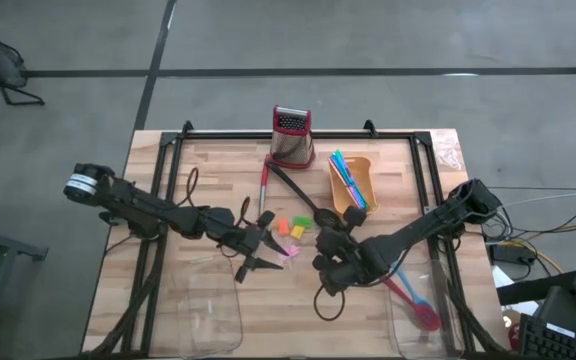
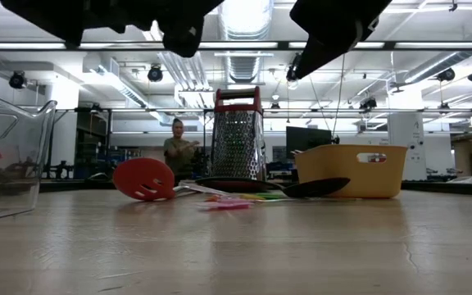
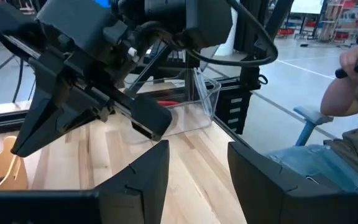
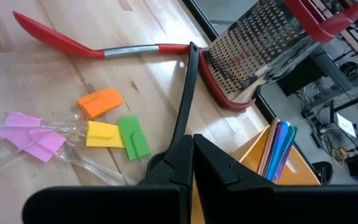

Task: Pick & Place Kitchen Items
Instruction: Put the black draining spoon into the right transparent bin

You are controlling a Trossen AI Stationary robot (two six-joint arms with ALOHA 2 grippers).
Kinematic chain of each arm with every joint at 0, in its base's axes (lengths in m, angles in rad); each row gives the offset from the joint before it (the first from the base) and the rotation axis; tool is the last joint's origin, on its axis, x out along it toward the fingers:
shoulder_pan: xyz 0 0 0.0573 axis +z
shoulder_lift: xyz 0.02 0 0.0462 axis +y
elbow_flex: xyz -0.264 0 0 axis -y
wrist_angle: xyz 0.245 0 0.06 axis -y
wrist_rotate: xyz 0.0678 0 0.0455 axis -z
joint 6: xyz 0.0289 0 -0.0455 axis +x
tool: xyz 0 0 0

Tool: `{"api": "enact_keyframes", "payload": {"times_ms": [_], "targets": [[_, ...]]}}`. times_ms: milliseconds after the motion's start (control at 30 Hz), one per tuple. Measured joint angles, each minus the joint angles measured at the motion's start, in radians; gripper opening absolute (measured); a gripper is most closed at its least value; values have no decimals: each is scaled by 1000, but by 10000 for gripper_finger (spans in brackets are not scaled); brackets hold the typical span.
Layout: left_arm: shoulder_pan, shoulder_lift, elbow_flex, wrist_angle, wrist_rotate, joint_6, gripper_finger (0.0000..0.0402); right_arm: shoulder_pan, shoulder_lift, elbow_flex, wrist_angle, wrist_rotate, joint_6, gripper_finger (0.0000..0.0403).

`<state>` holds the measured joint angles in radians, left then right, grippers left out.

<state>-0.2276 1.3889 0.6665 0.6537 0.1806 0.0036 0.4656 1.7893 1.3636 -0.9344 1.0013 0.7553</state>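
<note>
A red slotted spatula (image 1: 265,188) and a black ladle (image 1: 295,187) lie on the wooden table in front of the grater. Beside them lie small orange (image 4: 101,101), yellow (image 4: 102,134), green (image 4: 132,137) and pink (image 4: 30,134) clear-handled spatulas. Thin coloured sticks (image 1: 346,175) stand in an orange bin (image 1: 358,195). My left gripper (image 1: 266,252) is open and empty, near the pink pieces; the left wrist view (image 3: 197,174) shows its gap. My right gripper (image 1: 325,240) is shut and empty above the ladle's bowl end, which its fingers partly hide in the right wrist view (image 4: 192,146). In the low view both arms are up off the table.
A metal grater with red trim (image 1: 291,138) stands at the far edge. Clear trays sit at the near left (image 1: 203,305) and near right (image 1: 438,275); the right one holds a red spoon (image 1: 415,300). A person (image 3: 353,93) sits beyond the table's right side.
</note>
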Motion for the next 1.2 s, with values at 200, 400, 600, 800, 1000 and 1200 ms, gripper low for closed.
{"api": "enact_keyframes", "payload": {"times_ms": [200, 400, 600, 800, 1000, 1200], "targets": [[1, -14, -34, -2, 0, -3, 170, -5, 0, -1, 2, 1, -7, 8], [-1, 7, -29, 11, 0, -6, 170, -6, 0, -1, -4, 63, -9, 8], [-1, 1, -21, 30, -14, -32, 170, -21, 0, -1, 8, 66, -8, 8], [-2, 1, -22, 30, -15, -33, 170, -26, 0, -10, 16, 16, -7, 8], [-2, 1, -22, 35, -18, -31, 170, -37, 0, -22, 29, 13, -8, 8], [-2, 1, -22, 35, -18, -37, 170, -39, 0, -27, 35, 13, -16, 8]]}}
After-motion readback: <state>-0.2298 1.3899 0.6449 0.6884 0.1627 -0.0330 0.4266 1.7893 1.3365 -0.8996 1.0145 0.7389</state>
